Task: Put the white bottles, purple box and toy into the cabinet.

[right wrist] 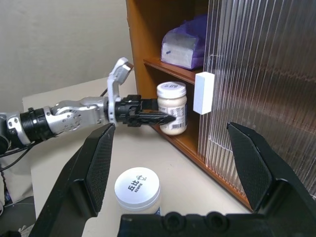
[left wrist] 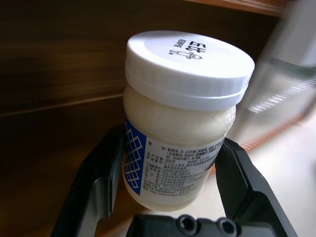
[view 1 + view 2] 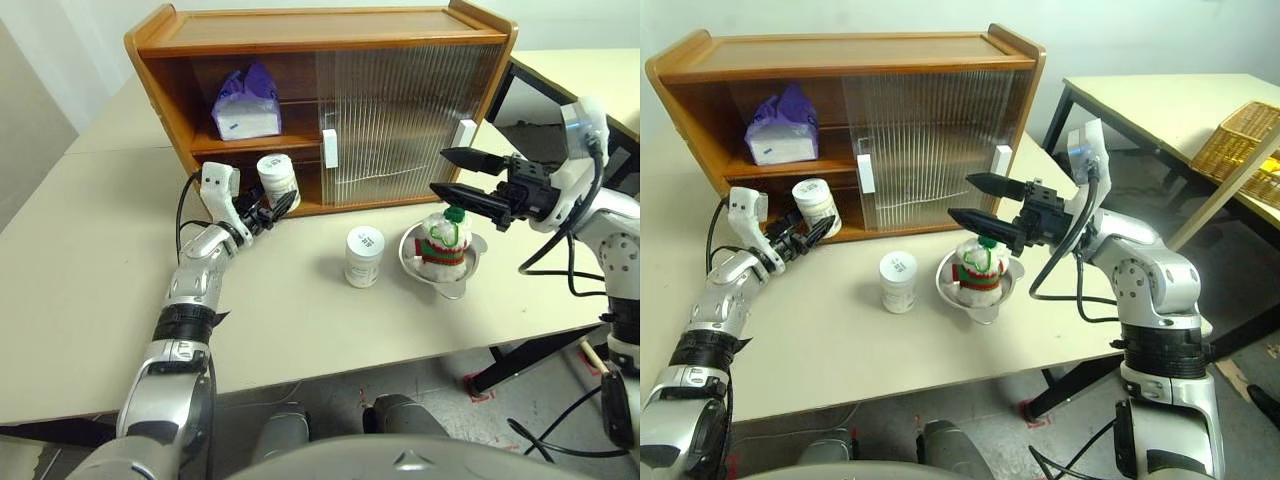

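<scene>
The orange-brown cabinet (image 3: 300, 30) stands at the back of the table with its left half open. On its upper shelf lies the purple box (image 3: 246, 103). My left gripper (image 3: 283, 205) is shut on one white bottle (image 3: 277, 180), upright at the mouth of the lower shelf; the wrist view shows a finger on each side of that bottle (image 2: 182, 113). The other white bottle (image 3: 364, 256) stands on the table in front of the cabinet. To its right the toy (image 3: 443, 240) sits in a steel bowl (image 3: 410, 255). Above the toy my right gripper (image 3: 437, 170) hangs open and empty.
Ribbed sliding doors (image 3: 400, 110) with white handles cover the cabinet's right half. A second table with a wicker basket (image 3: 1240, 140) stands off to the right. The table's front edge runs close below the bowl.
</scene>
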Robot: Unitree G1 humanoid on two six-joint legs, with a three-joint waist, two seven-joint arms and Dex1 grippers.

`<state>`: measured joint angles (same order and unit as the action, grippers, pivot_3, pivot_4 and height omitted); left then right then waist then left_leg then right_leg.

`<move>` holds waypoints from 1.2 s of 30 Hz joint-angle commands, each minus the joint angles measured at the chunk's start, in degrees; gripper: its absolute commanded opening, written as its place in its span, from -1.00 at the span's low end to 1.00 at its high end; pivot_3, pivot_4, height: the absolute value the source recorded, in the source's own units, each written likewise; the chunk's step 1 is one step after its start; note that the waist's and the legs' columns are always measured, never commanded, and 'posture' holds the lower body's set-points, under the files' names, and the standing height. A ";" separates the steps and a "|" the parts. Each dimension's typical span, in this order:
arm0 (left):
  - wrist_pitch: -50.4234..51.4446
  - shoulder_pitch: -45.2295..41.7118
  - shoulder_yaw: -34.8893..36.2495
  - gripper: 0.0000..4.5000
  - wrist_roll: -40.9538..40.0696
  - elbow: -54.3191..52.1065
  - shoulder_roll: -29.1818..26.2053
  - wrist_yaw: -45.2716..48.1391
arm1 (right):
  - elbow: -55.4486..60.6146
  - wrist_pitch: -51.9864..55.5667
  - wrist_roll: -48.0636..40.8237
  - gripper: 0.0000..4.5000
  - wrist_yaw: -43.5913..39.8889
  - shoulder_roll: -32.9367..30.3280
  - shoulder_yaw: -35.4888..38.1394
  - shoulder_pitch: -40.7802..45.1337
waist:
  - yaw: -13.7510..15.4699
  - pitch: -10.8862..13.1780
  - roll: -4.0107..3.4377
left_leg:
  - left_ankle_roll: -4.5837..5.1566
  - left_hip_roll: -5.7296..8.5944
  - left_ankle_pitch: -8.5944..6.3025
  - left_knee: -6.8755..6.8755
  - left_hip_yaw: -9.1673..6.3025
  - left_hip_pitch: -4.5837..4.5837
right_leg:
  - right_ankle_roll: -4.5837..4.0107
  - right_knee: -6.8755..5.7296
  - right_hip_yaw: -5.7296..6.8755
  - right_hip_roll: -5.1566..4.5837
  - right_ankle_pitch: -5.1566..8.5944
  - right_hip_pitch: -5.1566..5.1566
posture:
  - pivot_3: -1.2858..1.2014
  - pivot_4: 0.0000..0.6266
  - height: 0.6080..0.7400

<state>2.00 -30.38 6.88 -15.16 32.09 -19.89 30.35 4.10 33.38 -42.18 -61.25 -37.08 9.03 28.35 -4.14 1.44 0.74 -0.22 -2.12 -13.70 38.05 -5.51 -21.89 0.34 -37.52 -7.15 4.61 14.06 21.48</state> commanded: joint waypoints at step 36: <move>-16.35 -15.24 1.11 0.98 10.34 30.54 8.48 -20.01 | 0.47 -1.44 0.46 1.00 0.92 -0.30 0.31 1.06 | -0.69 0.00 0.00 | 0.26 0.54 0.15 0.16 -0.03 0.13 | 0.37 0.36 -0.02 -0.28 -0.11 -0.47 | -0.08 -1.00 1.00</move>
<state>-12.69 -46.17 7.79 -4.52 63.14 -11.55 9.03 4.08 32.12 -41.98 -60.42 -37.17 9.04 28.58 -4.83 1.44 0.74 0.04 -1.58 -13.56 38.21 -5.54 -21.77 0.71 -37.16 -7.16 4.33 13.95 21.01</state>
